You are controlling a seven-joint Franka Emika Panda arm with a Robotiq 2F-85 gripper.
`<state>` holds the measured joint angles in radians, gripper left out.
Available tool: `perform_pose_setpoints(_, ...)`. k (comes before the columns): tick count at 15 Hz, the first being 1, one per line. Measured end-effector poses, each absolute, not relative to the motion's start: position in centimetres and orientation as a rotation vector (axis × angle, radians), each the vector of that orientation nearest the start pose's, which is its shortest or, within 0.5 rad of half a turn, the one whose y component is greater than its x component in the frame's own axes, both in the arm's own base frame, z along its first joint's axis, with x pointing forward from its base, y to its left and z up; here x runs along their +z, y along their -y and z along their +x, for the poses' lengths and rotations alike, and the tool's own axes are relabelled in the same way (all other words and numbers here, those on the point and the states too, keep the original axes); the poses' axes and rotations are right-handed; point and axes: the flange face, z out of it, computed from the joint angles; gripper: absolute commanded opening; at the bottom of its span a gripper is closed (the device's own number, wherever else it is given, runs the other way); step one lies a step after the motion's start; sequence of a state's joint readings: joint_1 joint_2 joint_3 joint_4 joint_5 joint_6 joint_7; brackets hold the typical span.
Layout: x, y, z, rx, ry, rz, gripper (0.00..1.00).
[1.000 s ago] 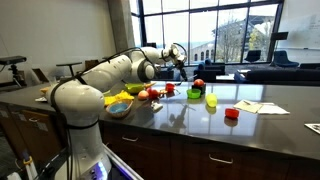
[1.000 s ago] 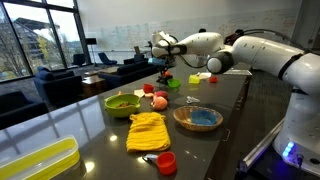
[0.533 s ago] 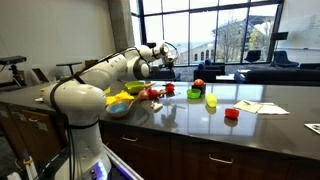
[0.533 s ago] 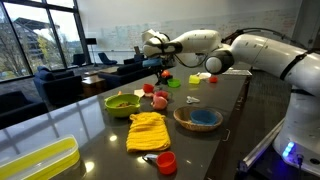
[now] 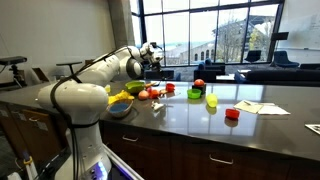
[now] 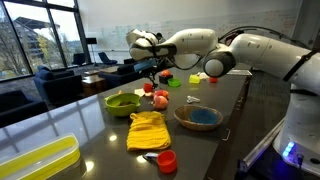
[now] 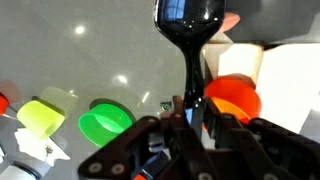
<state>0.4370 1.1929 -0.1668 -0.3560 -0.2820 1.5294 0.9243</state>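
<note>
My gripper (image 7: pixel 190 112) is clamped on the thin handle of a black spoon (image 7: pixel 187 30). In the wrist view the fingers (image 7: pixel 170 118) press in on the handle from both sides. The handle runs straight out ahead of me, and the round bowl of the spoon sits at the far end.

The spoon is off the counter (image 6: pixel 100 130) and touches nothing but my fingers. In both exterior views I hold it in the air above the far end of the counter, gripper (image 6: pixel 151 68) pointing down. It is too small and dark there to make out clearly.

Under the spoon the wrist view shows an orange cup (image 7: pixel 232 97) just beside the handle, a green cup (image 7: pixel 105 122) and a yellow-green cup (image 7: pixel 40 112) off to one side, and white paper (image 7: pixel 290 80) on the other.

Nearer the camera in an exterior view lie a green bowl (image 6: pixel 122 102), a yellow cloth (image 6: pixel 147 130), a dish with a blue inside (image 6: pixel 198 119) and a red cup (image 6: pixel 166 162).

By my judgement the pick-up is done: the grip looks firm and the spoon hangs clear. Setting it down is not yet done, as it rests in or on nothing.
</note>
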Motion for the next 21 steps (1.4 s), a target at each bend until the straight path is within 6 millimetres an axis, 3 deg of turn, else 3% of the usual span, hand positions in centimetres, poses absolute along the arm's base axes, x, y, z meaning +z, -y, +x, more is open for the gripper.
perform_pose_setpoints(1,36.8,-27.1,74.4,-0.436,-0.938,-3.346,0.24)
perform_pose_setpoints(6,37.2,-25.3,74.3,-0.333,-0.903,-3.393,0.24)
perform_pose_setpoints(7,37.2,-25.1,74.3,-0.331,-0.904,-3.393,0.06)
perform_pose_setpoints(10,37.2,-25.4,74.3,-0.342,-0.885,-3.392,0.06)
perform_pose_setpoints(12,37.6,-26.7,74.7,-0.415,-0.723,-3.393,0.06)
perform_pose_setpoints(16,38.3,-32.4,73.2,-0.500,-0.333,-3.408,0.06)
perform_pose_setpoints(21,37.9,-42.6,67.8,-0.590,0.083,-3.476,0.06)
